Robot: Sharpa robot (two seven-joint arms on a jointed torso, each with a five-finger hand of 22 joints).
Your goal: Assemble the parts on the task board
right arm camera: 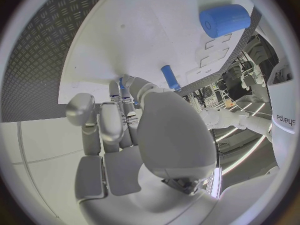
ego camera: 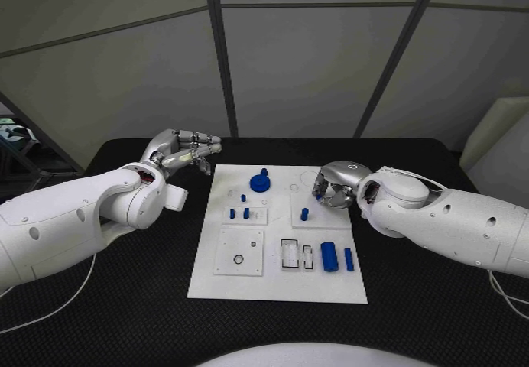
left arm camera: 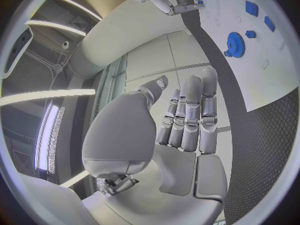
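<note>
Assembly barely begun

My right robot hand [ego camera: 334, 189] pinches a small blue peg [right arm camera: 122, 83] over the task board [ego camera: 278, 283]; my left robot hand [ego camera: 185, 147] waits empty, fingers together, far left. The gear [ego camera: 260, 182] looks seated; the cylinder [ego camera: 329, 254] lies loose near the board's near right.

The single readable marking is in the right wrist view: a short dark line of lettering on the white, rounded arm casing [right arm camera: 284, 116] at the circle's edge. It appears mirrored or turned in this view and seems to spell "sharpa", though the letters are small and bent by the lens. No readable text, number or sign can be made out on the white rectangular task board [ego camera: 331, 287] or on the black worktop [ego camera: 430, 306].
</note>
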